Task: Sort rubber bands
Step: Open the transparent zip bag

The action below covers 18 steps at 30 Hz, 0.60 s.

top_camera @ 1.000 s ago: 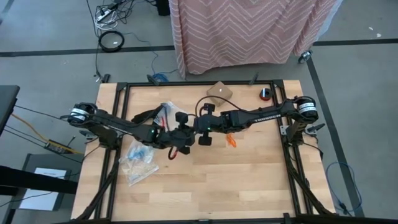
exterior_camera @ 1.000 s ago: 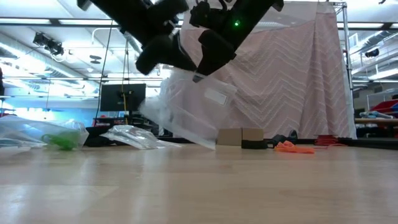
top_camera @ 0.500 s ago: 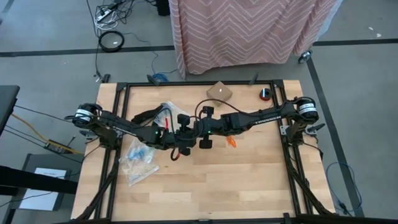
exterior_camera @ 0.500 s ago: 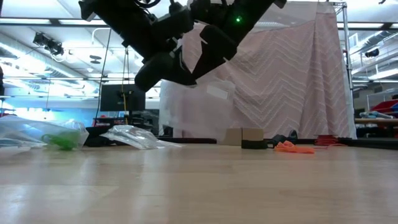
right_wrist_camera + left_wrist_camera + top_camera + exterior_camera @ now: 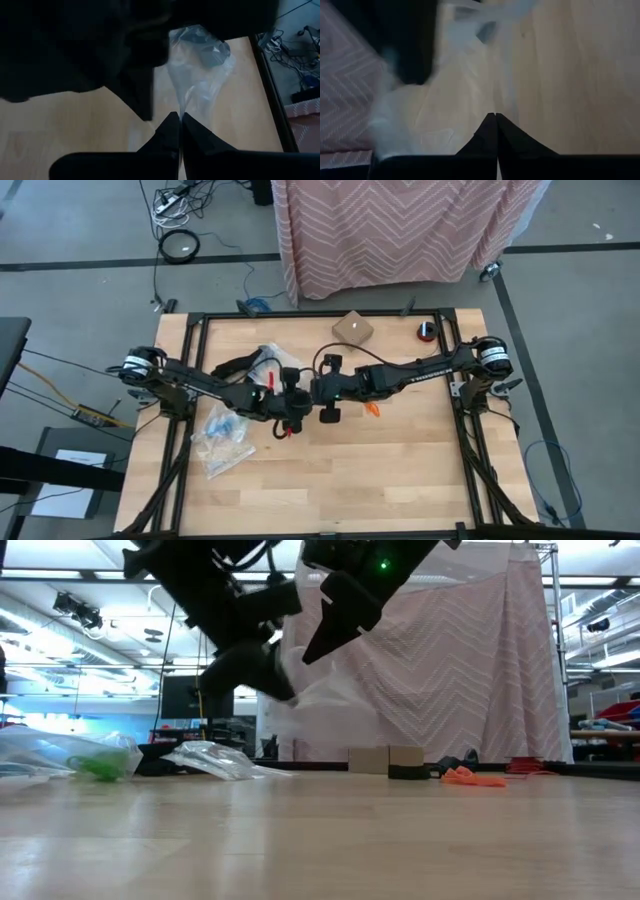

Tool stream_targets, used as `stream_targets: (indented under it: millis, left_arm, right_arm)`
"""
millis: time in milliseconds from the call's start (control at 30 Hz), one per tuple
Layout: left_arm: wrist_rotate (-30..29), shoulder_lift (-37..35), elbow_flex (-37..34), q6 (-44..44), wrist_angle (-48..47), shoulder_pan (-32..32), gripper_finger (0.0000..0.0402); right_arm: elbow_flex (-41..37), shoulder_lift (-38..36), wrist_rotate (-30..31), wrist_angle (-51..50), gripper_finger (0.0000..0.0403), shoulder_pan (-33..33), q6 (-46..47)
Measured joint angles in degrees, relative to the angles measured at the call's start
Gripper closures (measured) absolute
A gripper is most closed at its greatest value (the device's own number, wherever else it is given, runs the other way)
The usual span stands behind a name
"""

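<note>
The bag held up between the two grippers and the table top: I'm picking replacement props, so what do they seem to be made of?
Bag: thin clear plastic film, it seems; the curtain behind shows through it and it hangs crumpled, with a soft sheen. Both shut grippers, left and right, pinch it. Table: light wood, likely planks or laminate; pale grain lines and board seams show, with a slightly glossy finish.

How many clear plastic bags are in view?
3 at least: one bag pinched in the air between left gripper and right gripper, one on the table behind the left arm, one front-left holding blue bands; that heap may hide more.
</note>
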Motion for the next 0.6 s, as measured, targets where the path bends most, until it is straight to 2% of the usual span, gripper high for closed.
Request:
stream_targets:
  millis: [133,400,600]
  left_arm:
    - [0.7,0.5,0.0,-2.3,-0.8,-0.3,0.0400]
    - [8.9,0.2,0.0,-7.8,-1.9,-2.6,0.0400]
    - [9.3,0.2,0.1,-10.2,-3.8,-4.3,0.0399]
  right_arm:
    - [0.0,0.0,0.0,0.9,0.0403,0.0,-0.3]
    - [0.0,0.0,0.3,0.3,0.0403,-0.4,-0.3]
    - [0.0,0.1,0.0,0.0,0.0403,-0.9,0.1]
